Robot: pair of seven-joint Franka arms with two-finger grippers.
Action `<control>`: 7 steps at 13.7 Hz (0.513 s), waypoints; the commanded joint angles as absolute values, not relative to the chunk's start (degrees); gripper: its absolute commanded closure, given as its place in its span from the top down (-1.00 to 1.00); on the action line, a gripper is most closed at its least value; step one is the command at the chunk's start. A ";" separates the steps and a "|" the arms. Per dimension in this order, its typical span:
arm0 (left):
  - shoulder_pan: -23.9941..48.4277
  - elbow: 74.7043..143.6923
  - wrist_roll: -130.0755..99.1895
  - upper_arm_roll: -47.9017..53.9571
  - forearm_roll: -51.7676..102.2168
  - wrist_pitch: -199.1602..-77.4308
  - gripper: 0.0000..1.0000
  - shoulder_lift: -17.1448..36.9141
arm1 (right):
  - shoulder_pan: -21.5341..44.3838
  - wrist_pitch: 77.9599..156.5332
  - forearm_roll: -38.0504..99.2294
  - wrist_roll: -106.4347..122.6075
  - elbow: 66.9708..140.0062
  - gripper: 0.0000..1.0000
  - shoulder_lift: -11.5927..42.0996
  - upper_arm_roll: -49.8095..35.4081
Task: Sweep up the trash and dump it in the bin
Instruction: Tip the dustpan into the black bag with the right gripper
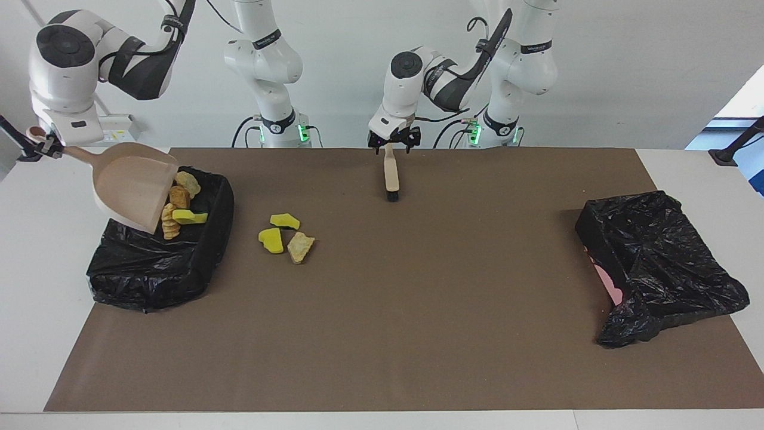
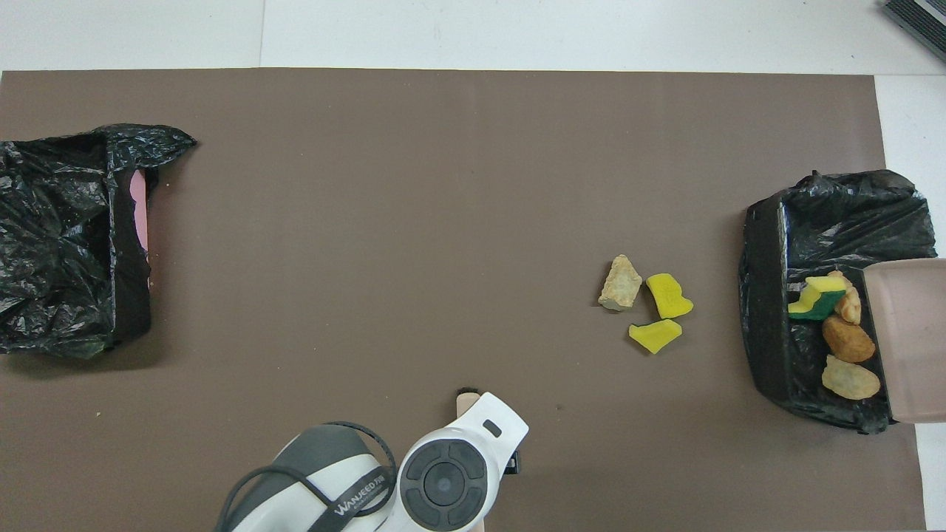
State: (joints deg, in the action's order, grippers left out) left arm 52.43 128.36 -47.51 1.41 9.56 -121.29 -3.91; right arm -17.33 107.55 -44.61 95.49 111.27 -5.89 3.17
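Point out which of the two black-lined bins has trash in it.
The bin at the right arm's end of the table: four trash pieces lie in it under the tipped dustpan. The other bin shows none.
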 commanded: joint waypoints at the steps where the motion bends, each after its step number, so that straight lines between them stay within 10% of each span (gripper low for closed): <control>1: 48.09 123.06 -43.26 1.67 5.28 -117.43 1.00 -3.43 | -17.23 107.67 -47.98 98.43 111.63 -1.00 -7.56 2.90; 7: 35.35 109.53 -27.53 1.58 3.78 -104.87 1.00 -4.04 | -16.70 100.21 -46.41 103.19 103.98 -1.00 -9.31 2.38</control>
State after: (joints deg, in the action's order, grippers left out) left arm 38.85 114.26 -31.65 1.01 4.74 -109.92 -4.16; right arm -16.80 103.64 -46.71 101.73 106.47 -8.43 3.13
